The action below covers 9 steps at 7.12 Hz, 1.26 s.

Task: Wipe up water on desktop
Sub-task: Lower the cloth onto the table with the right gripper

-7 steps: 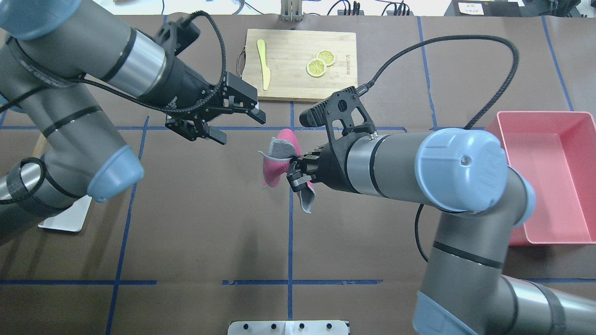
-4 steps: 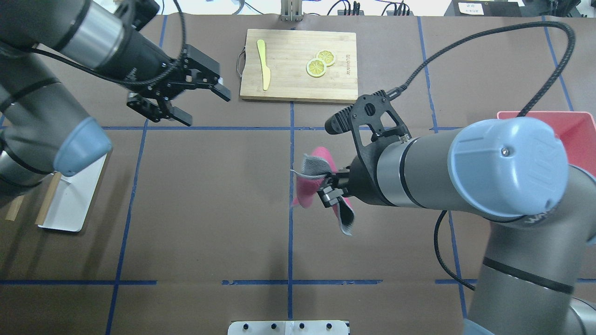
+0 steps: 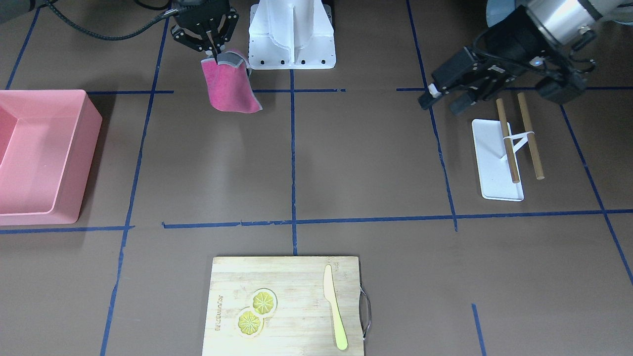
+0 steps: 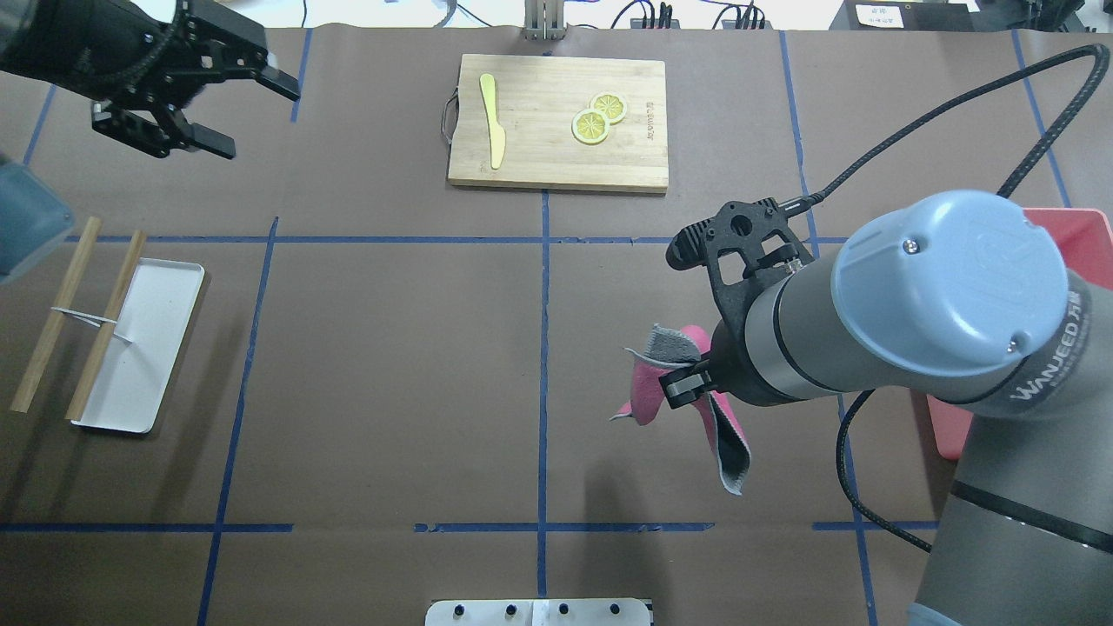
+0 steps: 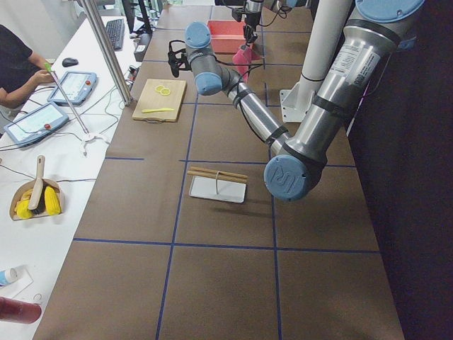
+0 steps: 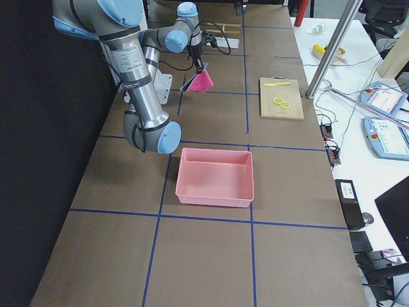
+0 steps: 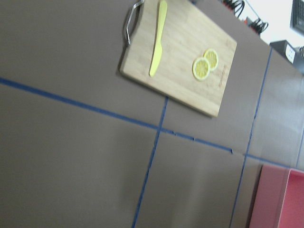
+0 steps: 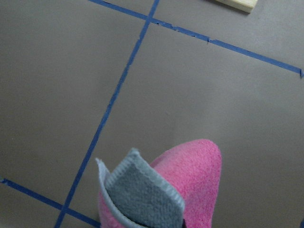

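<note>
The desktop (image 4: 391,365) is a matte dark-brown surface crossed by blue tape lines; no water shows on it. My right gripper (image 4: 683,382) is shut on a pink and grey cloth (image 4: 648,382), which hangs folded well above the desktop, right of the centre tape line. The cloth also shows in the front view (image 3: 227,86) under the right gripper (image 3: 212,47) and fills the bottom of the right wrist view (image 8: 190,180). My left gripper (image 4: 252,117) is open and empty, high over the far left corner. It also shows in the front view (image 3: 442,101).
A bamboo cutting board (image 4: 558,122) with a yellow knife (image 4: 492,130) and lemon slices (image 4: 596,122) lies at the far middle. A pink bin (image 3: 44,158) stands at my right. A white tray (image 4: 143,348) with two wooden sticks (image 4: 52,326) lies at my left.
My right gripper has carried the cloth to the right and back toward the robot's base. My left arm has pulled away to the far left, uncovering the white tray and sticks.
</note>
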Each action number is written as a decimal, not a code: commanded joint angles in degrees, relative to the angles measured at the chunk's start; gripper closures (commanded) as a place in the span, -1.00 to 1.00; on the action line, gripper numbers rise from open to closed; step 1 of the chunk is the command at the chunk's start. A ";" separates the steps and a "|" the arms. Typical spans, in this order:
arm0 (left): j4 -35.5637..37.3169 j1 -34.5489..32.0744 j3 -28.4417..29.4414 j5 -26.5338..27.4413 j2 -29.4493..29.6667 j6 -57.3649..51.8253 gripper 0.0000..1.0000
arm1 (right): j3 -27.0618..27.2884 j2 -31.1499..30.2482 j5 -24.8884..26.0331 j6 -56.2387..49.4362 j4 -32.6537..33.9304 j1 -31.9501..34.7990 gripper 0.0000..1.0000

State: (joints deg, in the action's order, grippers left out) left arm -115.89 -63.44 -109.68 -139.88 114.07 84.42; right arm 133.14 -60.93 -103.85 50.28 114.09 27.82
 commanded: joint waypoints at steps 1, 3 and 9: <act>1.02 -3.34 -0.36 2.50 -5.67 -13.78 -1.00 | -0.78 0.02 -6.56 0.17 7.06 4.84 1.00; 1.02 -6.50 -0.36 2.50 -11.21 -23.03 -1.00 | -5.67 0.28 -24.05 0.26 11.84 11.89 1.00; 1.02 -9.25 -1.77 2.42 -16.77 -30.28 -1.00 | -34.65 0.02 -24.29 10.79 -20.40 9.53 1.00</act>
State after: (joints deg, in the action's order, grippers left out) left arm -114.87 -72.77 -111.45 -137.48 97.39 54.24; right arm 105.55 -60.80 -128.23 58.18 103.90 37.63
